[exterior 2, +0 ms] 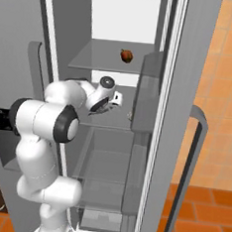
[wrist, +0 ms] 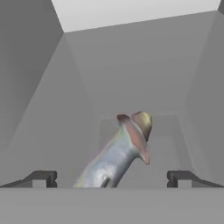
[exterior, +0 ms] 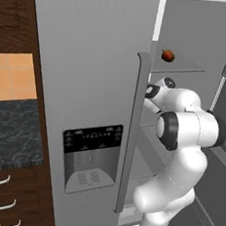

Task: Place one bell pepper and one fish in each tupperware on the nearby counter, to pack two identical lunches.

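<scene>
The fish [wrist: 117,159] lies on the fridge shelf [wrist: 175,140] straight ahead of your tool [wrist: 111,180], between its two tips, which stand wide apart and hold nothing. In the hand view its long axis runs from low at centre-left, close to the tool, up and away to the right, ending in the reddish-yellow tail. So the body sits at a slant across the gap, not square to it; you'd likely do well to roll the tool a little so the tips close across the narrow silvery body, not along it.

Going left to right: the dark marbled tabletop comes first, then the closed fridge door [exterior: 88,83] with its dispenser panel, left of the arm. The arm reaches into the open compartment. One shelf higher, a bell pepper [exterior 2: 126,55] sits well apart from the tool. To the right, the door bins [exterior 2: 147,91] stand near the wrist, so room to swing that way looks tight; pulling straight back looks clearer.
</scene>
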{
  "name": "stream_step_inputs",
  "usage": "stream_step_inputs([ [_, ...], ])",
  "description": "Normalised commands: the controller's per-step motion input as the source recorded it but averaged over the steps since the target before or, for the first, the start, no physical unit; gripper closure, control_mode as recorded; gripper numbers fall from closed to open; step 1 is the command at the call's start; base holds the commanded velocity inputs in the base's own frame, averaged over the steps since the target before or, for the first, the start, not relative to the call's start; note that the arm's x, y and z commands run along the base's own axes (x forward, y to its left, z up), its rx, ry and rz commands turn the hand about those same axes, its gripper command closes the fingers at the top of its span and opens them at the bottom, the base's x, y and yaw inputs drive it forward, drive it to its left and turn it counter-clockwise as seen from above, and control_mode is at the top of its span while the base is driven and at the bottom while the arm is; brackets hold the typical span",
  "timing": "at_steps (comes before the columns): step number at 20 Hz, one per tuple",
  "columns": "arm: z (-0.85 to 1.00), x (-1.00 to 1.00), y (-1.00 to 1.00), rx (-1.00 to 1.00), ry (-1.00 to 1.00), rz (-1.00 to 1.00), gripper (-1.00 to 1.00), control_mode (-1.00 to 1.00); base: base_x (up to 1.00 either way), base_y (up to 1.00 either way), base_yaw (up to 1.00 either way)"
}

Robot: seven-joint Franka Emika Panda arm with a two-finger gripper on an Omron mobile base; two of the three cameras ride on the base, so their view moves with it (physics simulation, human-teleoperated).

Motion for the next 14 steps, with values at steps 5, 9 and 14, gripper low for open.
stream_step_inputs([
  [5,-0.42,0.09,0.0,0.0,0.05,0.0,-1.0,-1.0,0.0,0.0,0.0],
  [9,-0.16,0.0,0.02,0.0,0.0,0.0,-1.0,-1.0,0.0,0.0,0.0],
  [14,-0.22,0.02,0.14,0.0,-0.02,-0.05,-1.0,-1.0,0.0,0.0,0.0],
])
